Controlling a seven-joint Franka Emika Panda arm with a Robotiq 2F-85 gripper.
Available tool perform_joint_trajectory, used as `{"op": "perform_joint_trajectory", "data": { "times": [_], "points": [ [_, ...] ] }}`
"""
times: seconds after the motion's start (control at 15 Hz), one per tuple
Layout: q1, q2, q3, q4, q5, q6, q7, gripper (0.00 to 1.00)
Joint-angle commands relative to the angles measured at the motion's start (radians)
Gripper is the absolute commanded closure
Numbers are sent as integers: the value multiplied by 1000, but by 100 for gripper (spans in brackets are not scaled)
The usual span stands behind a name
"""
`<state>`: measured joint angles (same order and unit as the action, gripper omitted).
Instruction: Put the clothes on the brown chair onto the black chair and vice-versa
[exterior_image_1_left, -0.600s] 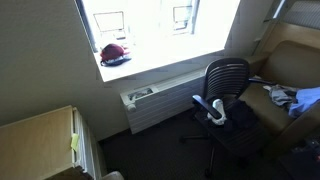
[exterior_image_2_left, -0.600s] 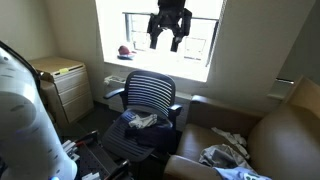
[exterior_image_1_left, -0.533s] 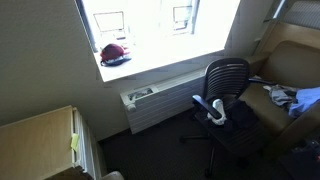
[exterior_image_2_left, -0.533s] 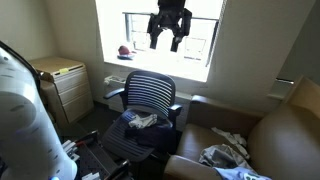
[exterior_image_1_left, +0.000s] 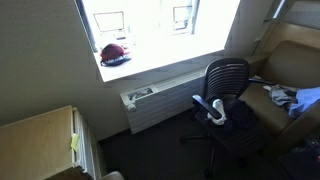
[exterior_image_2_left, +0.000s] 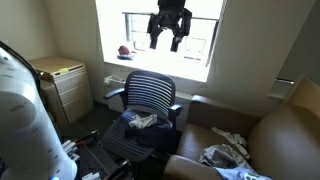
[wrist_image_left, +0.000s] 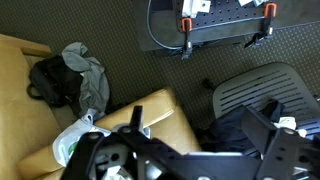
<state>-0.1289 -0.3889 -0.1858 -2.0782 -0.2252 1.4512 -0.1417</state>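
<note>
Overhead, the gripper (exterior_image_2_left: 167, 42) is hanging high in front of the bright window (exterior_image_2_left: 110, 28), well above both chairs. Its fingers (exterior_image_2_left: 153, 40) are standing wide apart with nothing between them. Below it, the black chair (exterior_image_2_left: 150, 92) is standing with its curved mesh back toward the window. A dark navy piece (exterior_image_2_left: 152, 137) is spreading across part of its seat and drooping over the side toward the brown chair. A small white piece (exterior_image_2_left: 143, 121) is lying on top of it, near the back edge of the seat. Just beside the black chair, the brown chair (exterior_image_2_left: 278, 132) is filling the corner of the room. A light blue shirt (exterior_image_2_left: 225, 155) is lying draped over its armrest. In an exterior view from farther off, the same clothes (exterior_image_1_left: 284, 96) are showing as a pale heap on the brown chair's seat and armrest. In the wrist view, looking straight down, a grey-blue garment (wrist_image_left: 90, 78) is lying against a darker bundle (wrist_image_left: 50, 80) between two tan padded parts of the brown chair. Whether they are resting on the seat itself cannot be told there. The black chair's seat is showing at the right edge of that view. On the window sill (exterior_image_1_left: 165, 62), toward its end away from the chairs, a red cap (exterior_image_1_left: 115, 54) is sitting. A pale wooden cabinet (exterior_image_1_left: 40, 135) is standing well apart from both chairs.
</note>
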Motion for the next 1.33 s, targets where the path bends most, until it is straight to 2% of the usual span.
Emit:
{"op": "perform_joint_trajectory", "data": {
  "times": [0.0, 0.2, 0.27, 0.73, 1.0, 1.27],
  "points": [
    [-15, 72, -24, -89, 56, 142, 82, 0],
    [-17, 102, -7, -62, 38, 102, 115, 0],
    [-3, 1, 2, 3, 1, -3, -1, 0],
    [-7, 14, -3, -19, 21, 24, 32, 0],
    [-16, 179, 0, -75, 77, 367, 240, 0],
    [-24, 308, 12, -73, 74, 593, 411, 0]
  ]
}}
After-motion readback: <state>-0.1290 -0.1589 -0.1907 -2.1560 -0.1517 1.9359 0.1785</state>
